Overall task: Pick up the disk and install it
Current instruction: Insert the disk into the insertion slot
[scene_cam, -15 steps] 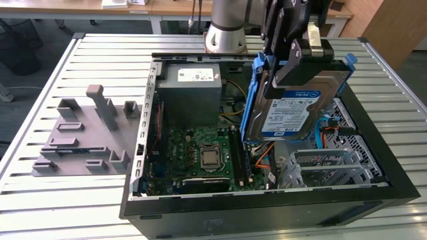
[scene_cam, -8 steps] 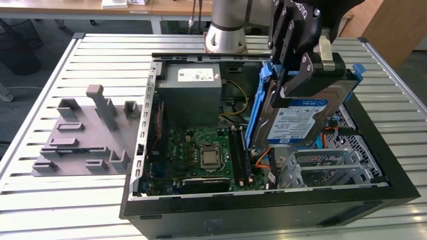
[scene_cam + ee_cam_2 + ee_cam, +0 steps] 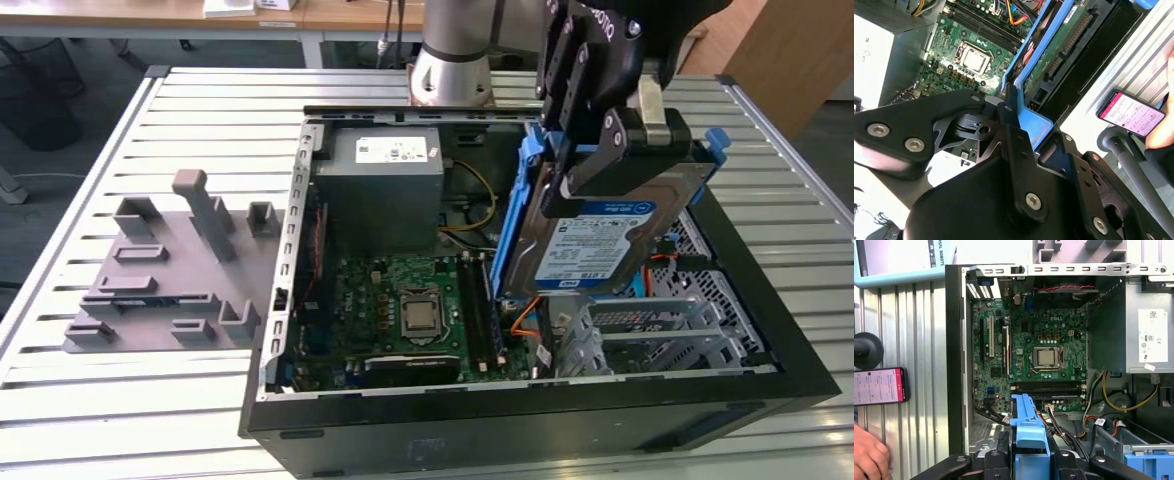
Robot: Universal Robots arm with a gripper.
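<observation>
Disk (image 3: 603, 238) in end effector (image 3: 625, 160), above case (image 3: 534, 432)

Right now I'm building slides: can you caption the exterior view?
The gripper holds the disk, tilted in its blue carrier, above the open computer case.

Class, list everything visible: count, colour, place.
Slatted metal table: one, pale grey, underneath.
Open computer case: one, black, on table.
Flat metal disk in plastic carrier: one, silver and blue, above case.
Circuit motherboard: one, green, inside case.
Boxy power supply: one, grey, inside case.
Metal drive cage: one, silver, inside case.
Plastic fixture block: one, grey, on table.
Phone: one, pink screen, beside case.
Person's hand: one, by phone.
Gripper: one, black, shut on disk.
</observation>
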